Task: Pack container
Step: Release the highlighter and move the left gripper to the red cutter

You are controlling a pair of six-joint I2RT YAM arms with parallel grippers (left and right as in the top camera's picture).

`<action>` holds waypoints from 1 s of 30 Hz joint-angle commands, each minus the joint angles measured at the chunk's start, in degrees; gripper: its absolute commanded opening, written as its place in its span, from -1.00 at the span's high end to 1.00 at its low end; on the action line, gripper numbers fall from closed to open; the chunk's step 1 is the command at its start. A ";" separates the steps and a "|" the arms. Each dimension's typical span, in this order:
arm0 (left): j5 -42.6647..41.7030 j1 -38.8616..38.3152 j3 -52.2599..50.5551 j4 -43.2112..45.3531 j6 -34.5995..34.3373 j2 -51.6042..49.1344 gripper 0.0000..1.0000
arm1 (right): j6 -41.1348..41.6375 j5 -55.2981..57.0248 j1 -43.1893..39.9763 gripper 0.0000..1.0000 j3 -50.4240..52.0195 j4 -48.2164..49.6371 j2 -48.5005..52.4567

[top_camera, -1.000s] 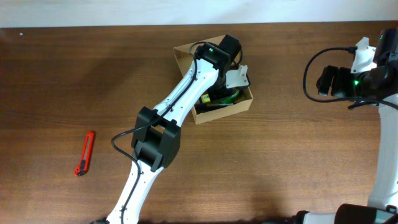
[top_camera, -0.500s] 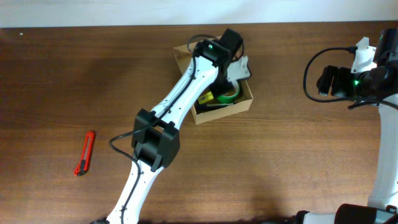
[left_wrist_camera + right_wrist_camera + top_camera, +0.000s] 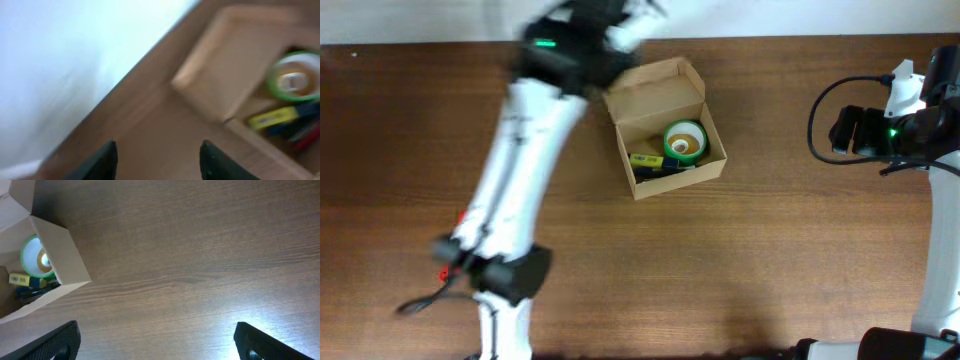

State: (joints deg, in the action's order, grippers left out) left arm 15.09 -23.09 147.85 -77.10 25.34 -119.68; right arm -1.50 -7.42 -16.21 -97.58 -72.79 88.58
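Note:
The container [image 3: 712, 160] is a small tan cardboard box at the table's middle back, with its flap lid open toward the far side. Inside lie a green tape roll [image 3: 685, 141] and a yellow and blue item [image 3: 653, 163]. My left gripper [image 3: 620, 30] is blurred, up and left of the box at the far edge; in the left wrist view its jaws [image 3: 159, 155] are open and empty, with the box [image 3: 235, 65] and the roll [image 3: 292, 80] to the upper right. My right gripper [image 3: 845, 130] is open and empty [image 3: 157, 340], well right of the box [image 3: 62, 255].
A red box cutter [image 3: 444, 272] lies at the left front, mostly hidden behind my left arm. The white wall edge runs along the table's far side [image 3: 75, 60]. Bare wood lies between the box and my right gripper.
My left gripper has left the inside of the box and swung up and left toward the far edge. The green tape roll now lies uncovered in the box. The right arm has not moved.

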 commanded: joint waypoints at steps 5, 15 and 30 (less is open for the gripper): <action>1.36 12.31 -33.09 5.81 -3.48 18.62 -0.06 | 0.31 0.52 -0.33 -0.97 0.02 0.17 0.20; -4.33 27.12 -60.52 -0.11 -12.07 25.20 -0.36 | 0.28 0.52 -0.33 -0.97 0.02 0.15 0.20; -10.82 42.49 -87.73 16.68 -1.88 25.20 -0.16 | 0.28 2.05 -0.33 -0.97 0.02 0.20 0.20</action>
State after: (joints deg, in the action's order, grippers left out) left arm 5.52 18.09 61.54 -61.91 18.83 -95.66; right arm -1.50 -6.63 -16.21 -97.58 -72.77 88.58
